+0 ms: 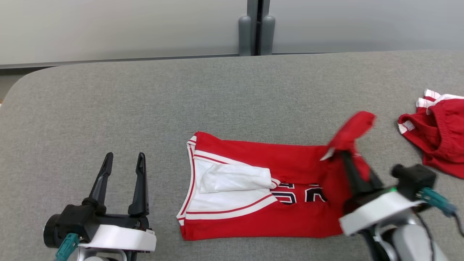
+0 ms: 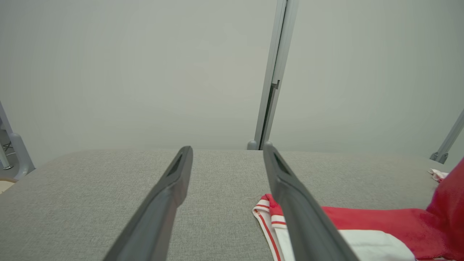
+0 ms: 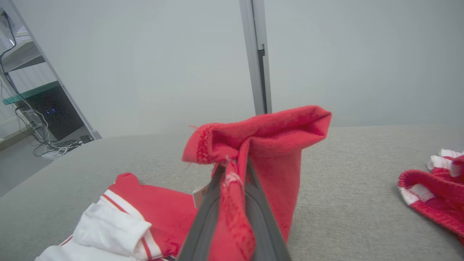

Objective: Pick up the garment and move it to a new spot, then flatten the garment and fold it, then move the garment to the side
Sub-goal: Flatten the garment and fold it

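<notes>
Head view: a red garment (image 1: 261,221) with white trim and dark numerals lies mostly flat on a grey fabric-covered bench (image 1: 145,101), in the lower centre of the frame. Its white-edged end, with a white patch folded over it, points toward the left. At the lower right, the right claw (image 1: 344,154) is clenched on the garment's right edge, holding a bunch of red cloth up above the bench. The right wrist view shows that cloth pinched between the two dark fingers (image 3: 203,221). At the lower left, the left claw (image 1: 124,156) hangs released, prongs spread and holding nothing, well apart from the garment. A second crumpled red piece (image 1: 440,145) lies at the right edge of the frame
</notes>
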